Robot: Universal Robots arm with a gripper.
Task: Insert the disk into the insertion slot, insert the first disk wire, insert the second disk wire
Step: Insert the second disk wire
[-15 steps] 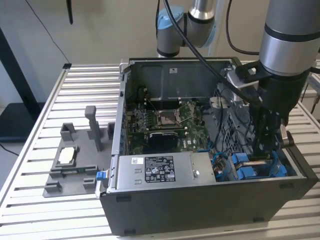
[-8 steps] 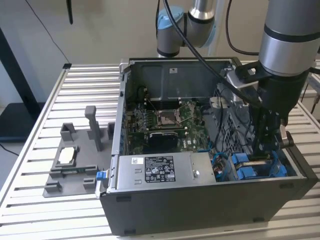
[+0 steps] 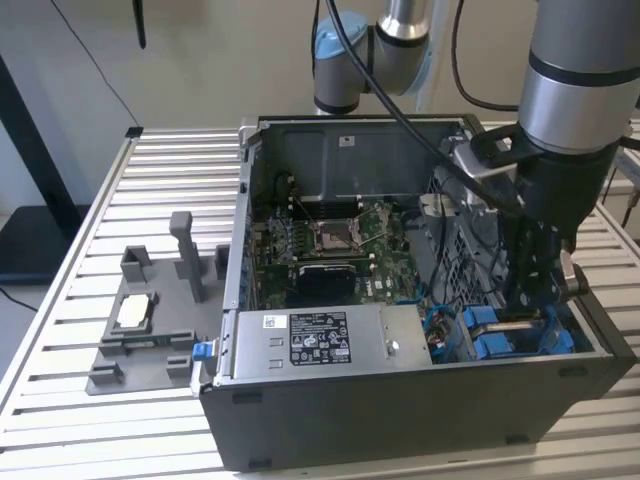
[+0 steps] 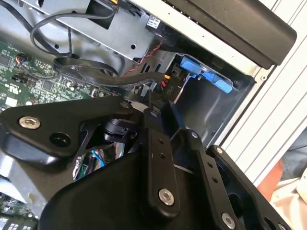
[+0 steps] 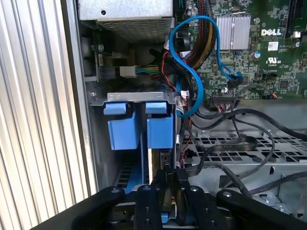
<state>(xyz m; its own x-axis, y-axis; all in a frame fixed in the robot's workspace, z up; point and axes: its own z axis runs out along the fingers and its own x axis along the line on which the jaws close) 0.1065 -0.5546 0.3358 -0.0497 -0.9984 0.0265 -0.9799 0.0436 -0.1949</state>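
With the gripper [image 5: 169, 191] pinched shut on something small behind the disk [image 5: 159, 132], nearby loose cables [image 5: 230, 143] could snag it.

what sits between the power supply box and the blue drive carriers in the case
In the first wrist view, a white connector with coloured wires lies between the power supply box and the blue carriers.

- Exterior view: high, off the arm, looking down at an angle on the open case [image 3: 400, 300] and the slatted desk [image 3: 80, 250]; mid-range.
- First wrist view: close, looking into the case at the blue bays [image 5: 139, 127] and board [image 5: 268, 52].
- Second wrist view: very close, past black gripper links [image 4: 158, 158].
- All three share the blue-bay corner.
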